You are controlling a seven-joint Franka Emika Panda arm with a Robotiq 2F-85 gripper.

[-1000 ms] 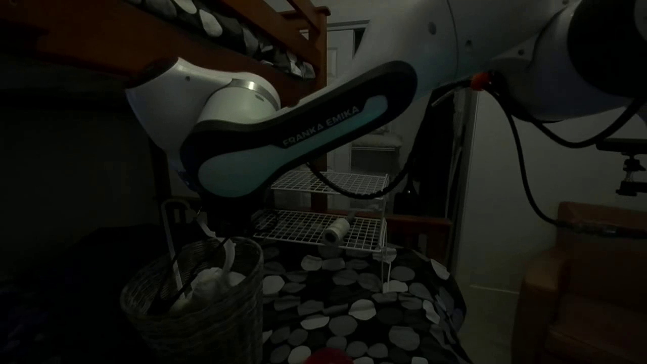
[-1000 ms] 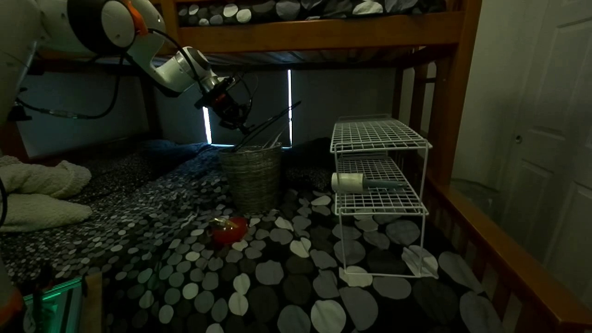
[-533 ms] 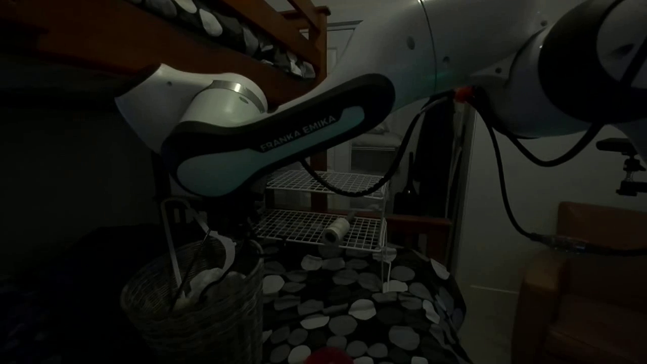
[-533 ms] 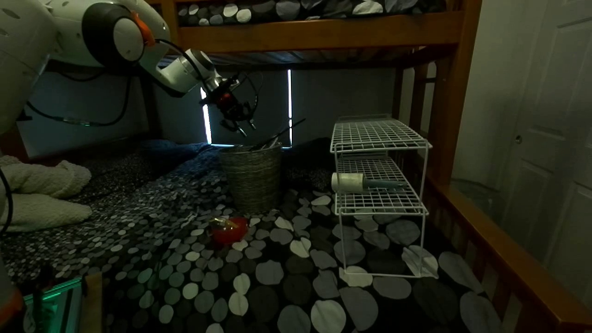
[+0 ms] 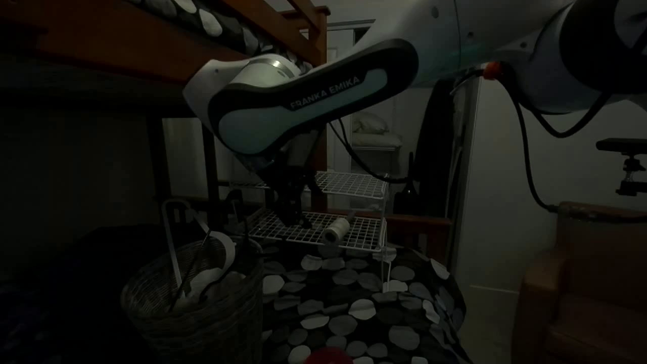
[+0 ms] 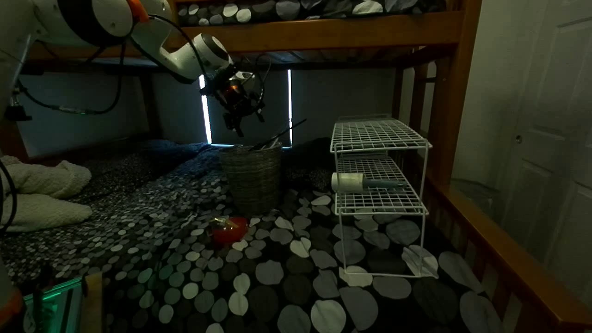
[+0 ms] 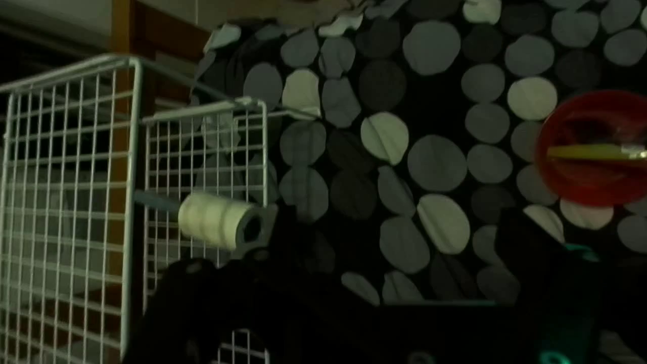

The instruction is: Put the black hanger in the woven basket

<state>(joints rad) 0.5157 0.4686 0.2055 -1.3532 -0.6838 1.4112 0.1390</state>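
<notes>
The woven basket [image 5: 202, 328] stands on the bed and shows in both exterior views [image 6: 252, 182]. The black hanger [image 6: 296, 125] leans inside it, one thin dark end sticking up past the rim. White hangers and pale items share the basket [image 5: 172, 247]. My gripper [image 6: 251, 127] hangs above the basket's rim in an exterior view, fingers spread and holding nothing. In the wrist view the gripper [image 7: 399, 217] is wide apart over the dotted bedding, and neither basket nor hanger shows there. Low light hides the hanger's lower part.
A white wire rack [image 6: 381, 206] stands beside the basket with a lint roller [image 6: 349, 182] on its lower shelf. A red bowl [image 6: 230, 231] sits on the bedding in front. The upper bunk's wooden beam [image 6: 319, 34] runs overhead, close to the arm.
A second ago the gripper was shut on the black hanger over the basket. Its fingers parted, the hanger dropped lower into the basket, and the arm has since lifted and shifted away.
</notes>
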